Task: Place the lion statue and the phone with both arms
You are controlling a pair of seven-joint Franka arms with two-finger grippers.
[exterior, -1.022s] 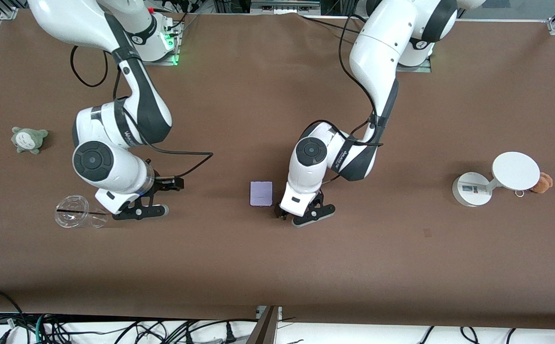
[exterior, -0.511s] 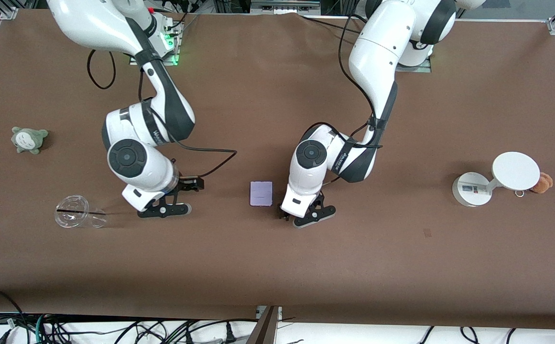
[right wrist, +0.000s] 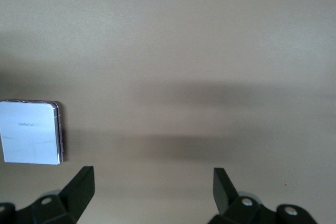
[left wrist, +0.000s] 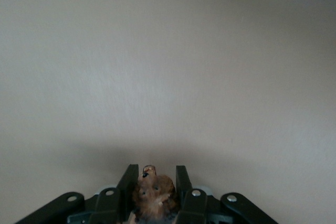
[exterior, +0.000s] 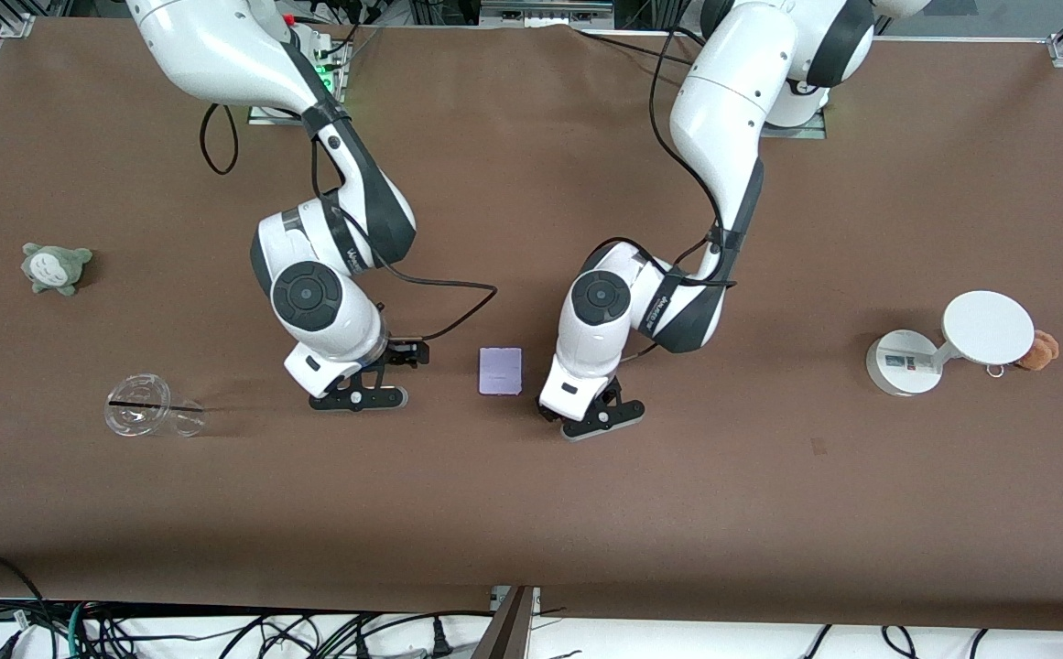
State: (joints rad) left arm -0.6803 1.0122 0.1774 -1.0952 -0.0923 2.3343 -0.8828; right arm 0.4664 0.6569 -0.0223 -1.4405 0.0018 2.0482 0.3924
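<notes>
A: How far along are we?

B: Partway, I'd judge. The phone (exterior: 501, 371) lies flat on the counter (exterior: 769, 513), between the two arms. The lion statue (left wrist: 153, 194) is not set down yet: the left end effector (left wrist: 153, 182) has its fingers closed on it, low over the counter just beside the phone, toward the left arm's end.

A: And the right arm?

B: The right end effector (right wrist: 153, 184) is spread wide and holds nothing; it hangs over bare counter between the plastic cup (exterior: 139, 417) and the phone.

A: What changed over the last second?

B: The right arm swung from beside the cup toward the phone. The left arm barely shifted, and the phone stayed put.
</notes>
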